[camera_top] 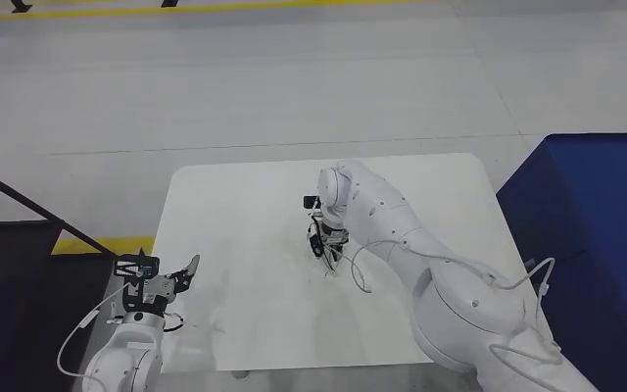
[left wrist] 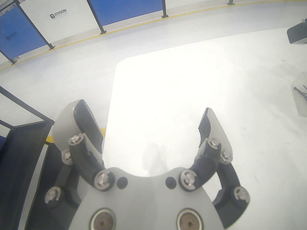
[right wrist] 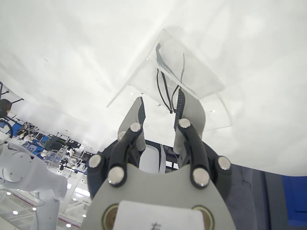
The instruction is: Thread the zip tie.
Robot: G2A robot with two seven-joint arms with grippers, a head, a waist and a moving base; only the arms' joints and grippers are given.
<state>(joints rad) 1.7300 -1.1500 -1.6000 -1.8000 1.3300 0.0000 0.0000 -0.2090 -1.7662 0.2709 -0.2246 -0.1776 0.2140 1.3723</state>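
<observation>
I am on the first step: getting one tie out of the box (right wrist: pixel 211 89) before any threading can start. My right tool (right wrist: pixel 160 95) is at the box, tipped down into its open side. Its jaws stand partly apart and hold nothing. The black zip ties (right wrist: pixel 165 89) lie loose inside the box. The near ends of a few sit between my jaws, close against the one that reaches inside the box wall. I cannot tell whether that jaw touches them.

My left tool (left wrist: pixel 144 106) hangs well away from the box, over the near corner of the surface (left wrist: pixel 180 84). Its jaws are spread wide and empty, and the box sits far off to one side of it.

Next, I judge, I should close the right tool on a single tie, and that is the tricky part. The ties are thin, they overlap, and they could slip or come up as a bunch. I should settle the jaws squarely around one strand near its head, pinch, and lift clear of the box wall. Then I should bring the tie out of the box toward my left tool, so each tool can take one end.
</observation>
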